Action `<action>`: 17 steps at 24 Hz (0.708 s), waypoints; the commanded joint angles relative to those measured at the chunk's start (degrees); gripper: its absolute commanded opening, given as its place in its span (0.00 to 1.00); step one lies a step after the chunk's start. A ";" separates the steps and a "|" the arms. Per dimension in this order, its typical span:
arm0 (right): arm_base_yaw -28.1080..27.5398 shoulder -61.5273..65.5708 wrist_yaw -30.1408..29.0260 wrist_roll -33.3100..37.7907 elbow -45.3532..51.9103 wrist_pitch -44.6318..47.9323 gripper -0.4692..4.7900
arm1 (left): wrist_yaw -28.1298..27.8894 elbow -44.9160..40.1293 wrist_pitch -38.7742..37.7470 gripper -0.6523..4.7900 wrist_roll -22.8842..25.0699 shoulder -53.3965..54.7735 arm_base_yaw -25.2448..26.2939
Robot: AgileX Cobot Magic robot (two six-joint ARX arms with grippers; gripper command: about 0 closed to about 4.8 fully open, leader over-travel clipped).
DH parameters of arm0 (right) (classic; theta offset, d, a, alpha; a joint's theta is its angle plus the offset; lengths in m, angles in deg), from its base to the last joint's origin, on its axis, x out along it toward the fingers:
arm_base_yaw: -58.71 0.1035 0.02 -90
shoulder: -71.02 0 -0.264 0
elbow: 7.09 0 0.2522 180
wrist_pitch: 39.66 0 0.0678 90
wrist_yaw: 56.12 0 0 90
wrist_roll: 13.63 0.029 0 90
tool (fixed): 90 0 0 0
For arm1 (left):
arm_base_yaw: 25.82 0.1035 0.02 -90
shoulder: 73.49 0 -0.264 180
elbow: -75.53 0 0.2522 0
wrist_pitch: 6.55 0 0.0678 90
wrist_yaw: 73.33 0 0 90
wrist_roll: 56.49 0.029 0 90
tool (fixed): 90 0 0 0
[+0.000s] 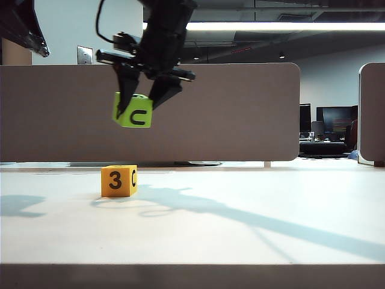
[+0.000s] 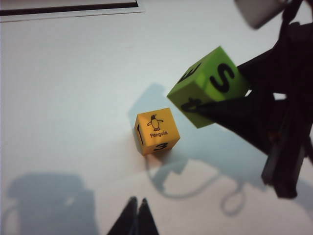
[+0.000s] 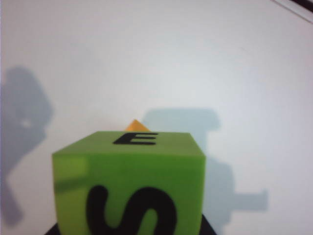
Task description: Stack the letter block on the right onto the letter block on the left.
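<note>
Exterior view: right end effector point(image 1: 144, 99) gripping green block point(image 1: 133, 111) (tilted), seemingly above orange block point(image 1: 118, 180); left end effector point(image 2: 137, 215) closed.

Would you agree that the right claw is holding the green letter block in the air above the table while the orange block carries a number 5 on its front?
Nearly: the right claw does hold the green letter block aloft, but the exterior view shows the orange block bears a 3, not a 5.

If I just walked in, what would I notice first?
A bright green block hanging in the air, pinched by the right gripper, its black fingers pointing down. Below it, slightly to the left, an orange block sits alone on the white table. The left gripper waits nearby, shut.
</note>
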 commanded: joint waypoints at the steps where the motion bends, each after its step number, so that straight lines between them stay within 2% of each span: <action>1: -0.17 1.53 0.07 -0.24 -0.50 1.27 0.49 | 0.31 0.35 -0.15 0.11 0.07 -0.17 0.00; 8: -0.22 3.67 -2.40 -0.20 -0.50 5.18 0.49 | 0.26 0.35 -0.81 0.11 0.31 -0.17 0.02; 17: 0.24 6.51 -2.75 0.24 -0.48 6.82 0.53 | 0.07 0.35 -0.79 0.11 1.40 -0.17 0.02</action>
